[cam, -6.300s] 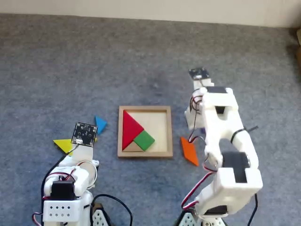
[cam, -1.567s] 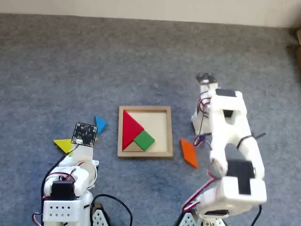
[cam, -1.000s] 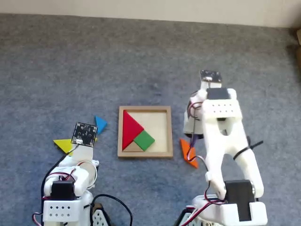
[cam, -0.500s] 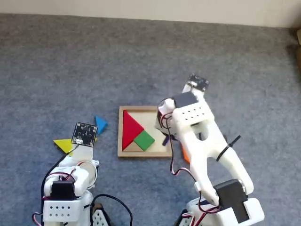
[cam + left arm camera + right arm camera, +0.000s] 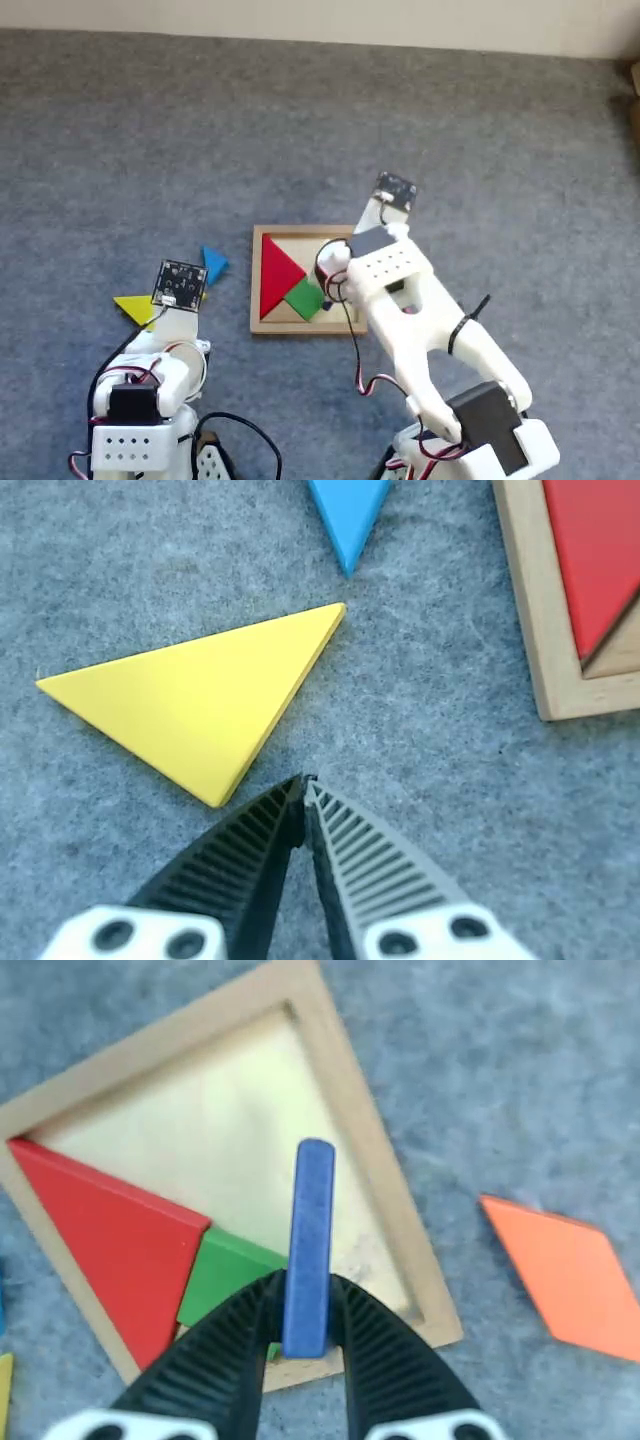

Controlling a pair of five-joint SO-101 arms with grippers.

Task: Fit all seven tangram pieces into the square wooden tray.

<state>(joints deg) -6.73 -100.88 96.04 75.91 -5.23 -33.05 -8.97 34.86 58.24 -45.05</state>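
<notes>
The square wooden tray (image 5: 358,282) holds a large red triangle (image 5: 277,271) and a green square (image 5: 305,297). My right gripper (image 5: 305,1285) is shut on a dark blue piece (image 5: 309,1240), held on edge above the tray floor (image 5: 250,1150) beside the green square (image 5: 225,1280) and red triangle (image 5: 110,1230). In the high view the right gripper (image 5: 326,287) hangs over the tray's near right part. An orange parallelogram (image 5: 565,1275) lies on the carpet outside the tray. My left gripper (image 5: 304,782) is shut and holds nothing, just short of a large yellow triangle (image 5: 200,705); a small light blue triangle (image 5: 348,510) lies beyond.
Grey carpet covers the whole work area. The yellow triangle (image 5: 132,308) and light blue triangle (image 5: 213,263) lie left of the tray, beside the left arm (image 5: 178,290). A tray corner (image 5: 530,640) is close to the left gripper. A pale wall runs along the far edge.
The right arm has swung left from beside the orange parallelogram to above the tray, carrying the dark blue piece. The left arm has stayed still.
</notes>
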